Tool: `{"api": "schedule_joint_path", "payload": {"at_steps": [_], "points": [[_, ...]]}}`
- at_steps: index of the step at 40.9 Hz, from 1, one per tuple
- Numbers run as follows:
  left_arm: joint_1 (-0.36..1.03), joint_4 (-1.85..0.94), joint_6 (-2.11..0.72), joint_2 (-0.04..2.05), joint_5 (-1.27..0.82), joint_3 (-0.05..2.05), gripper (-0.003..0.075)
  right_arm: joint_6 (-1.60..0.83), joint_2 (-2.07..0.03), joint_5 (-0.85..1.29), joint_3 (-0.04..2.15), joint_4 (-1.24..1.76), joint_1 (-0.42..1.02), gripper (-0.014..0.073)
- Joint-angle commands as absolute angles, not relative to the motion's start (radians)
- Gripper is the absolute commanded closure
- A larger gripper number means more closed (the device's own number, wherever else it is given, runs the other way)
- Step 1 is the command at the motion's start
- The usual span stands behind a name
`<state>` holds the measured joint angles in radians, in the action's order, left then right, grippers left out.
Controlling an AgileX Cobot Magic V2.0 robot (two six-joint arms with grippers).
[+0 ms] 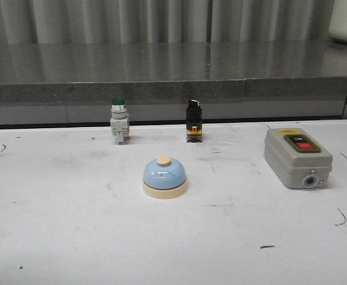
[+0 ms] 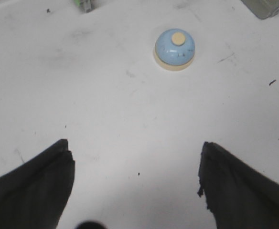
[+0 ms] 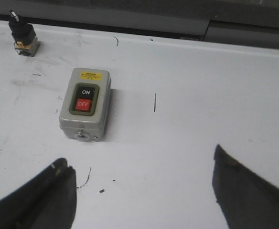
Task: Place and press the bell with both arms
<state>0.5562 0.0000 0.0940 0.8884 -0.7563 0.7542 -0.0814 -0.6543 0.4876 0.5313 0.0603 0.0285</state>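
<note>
The white table point(image 1: 54, 237) carries everything. Near its right edge lies the grey switch box point(image 1: 297, 157) (ON and OFF buttons up). The bell point(image 1: 164, 177) sits upright mid-table, untouched. Toward the far edge stand a green-capped pushbutton point(image 1: 119, 120) and a black selector switch point(image 1: 193, 120). The left gripper point(image 2: 135, 181) and right gripper point(image 3: 144, 191) hover spread wide, empty.

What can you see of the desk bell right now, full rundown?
The desk bell is a small dome: glossy pale blue shell, cream round base, cream knob button on top. It stands upright on the white table, near the middle, in front of the green-capped pushbutton and the black selector switch, left of the grey ON/OFF switch box. Nothing touches it but the table. The open left end effector is short of it.
</note>
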Motion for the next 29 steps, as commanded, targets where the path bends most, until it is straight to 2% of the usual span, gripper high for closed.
{"api": "schedule_joint_path", "payload": {"at_steps": [1,9,15,22,29], "points": [[0.552,-0.006,0.119,0.791,-0.713,0.716,0.0206,-0.091,-0.66,0.416,0.564,0.059,0.026,-0.0007],[0.552,-0.006,0.119,0.671,-0.713,0.653,0.0206,-0.089,-0.66,0.411,0.567,0.101,0.026,-0.0007],[0.552,-0.006,0.119,0.651,-0.717,0.651,0.0206,-0.107,-0.681,0.534,0.632,0.138,0.049,-0.0007],[0.552,-0.006,0.119,0.651,-0.713,0.651,0.0206,-0.188,-0.756,0.678,0.748,0.14,0.133,-0.0007],[0.552,-0.006,0.119,0.651,-0.713,0.651,0.0206,-0.198,-0.836,0.729,0.843,0.14,0.243,-0.0007]]}}
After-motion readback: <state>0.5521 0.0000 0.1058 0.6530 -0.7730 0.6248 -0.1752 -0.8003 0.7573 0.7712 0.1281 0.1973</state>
